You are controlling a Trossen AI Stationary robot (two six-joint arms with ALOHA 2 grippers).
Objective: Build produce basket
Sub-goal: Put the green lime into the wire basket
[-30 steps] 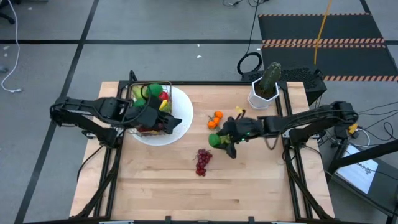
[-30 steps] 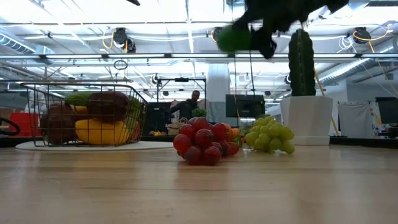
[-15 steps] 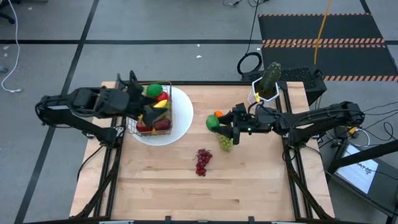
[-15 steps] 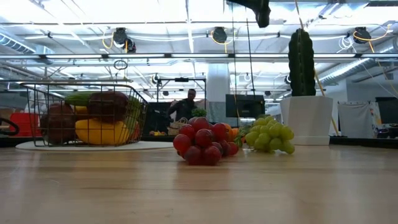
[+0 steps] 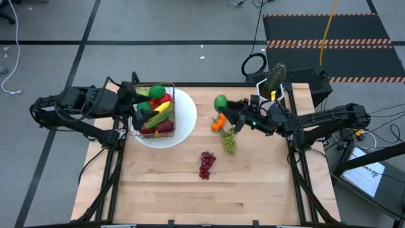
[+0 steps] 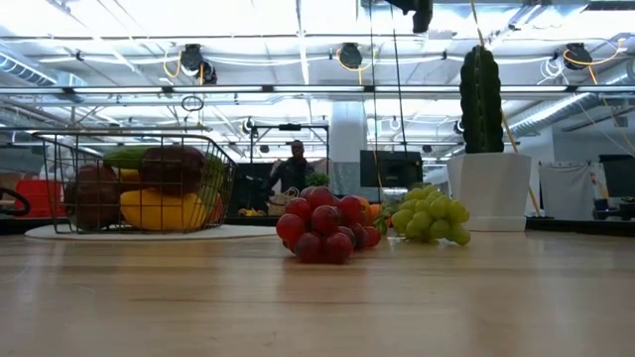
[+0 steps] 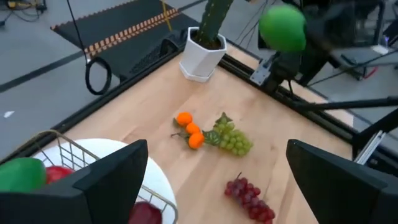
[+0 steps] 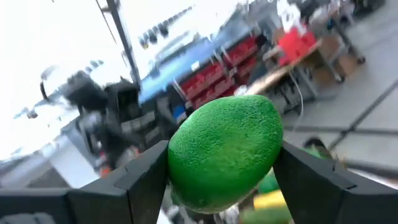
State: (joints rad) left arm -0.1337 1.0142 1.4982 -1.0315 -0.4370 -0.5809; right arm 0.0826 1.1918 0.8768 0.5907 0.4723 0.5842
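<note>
Carrying the lime over to the basket.

My basket (image 5: 154, 113) sits on the white plate (image 5: 185, 123), already well stocked; my left gripper (image 5: 140, 104) waits wide open beside it. My right gripper (image 5: 225, 107) holds the lime (image 5: 220, 101) above the oranges (image 5: 218, 121); I'd stay high, clear the rim, then lower it.

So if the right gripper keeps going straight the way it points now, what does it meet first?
Probably nothing on the table, not even the basket on the plate. The right gripper, holding a lime, points across the table toward it; it's well above the rim.
</note>
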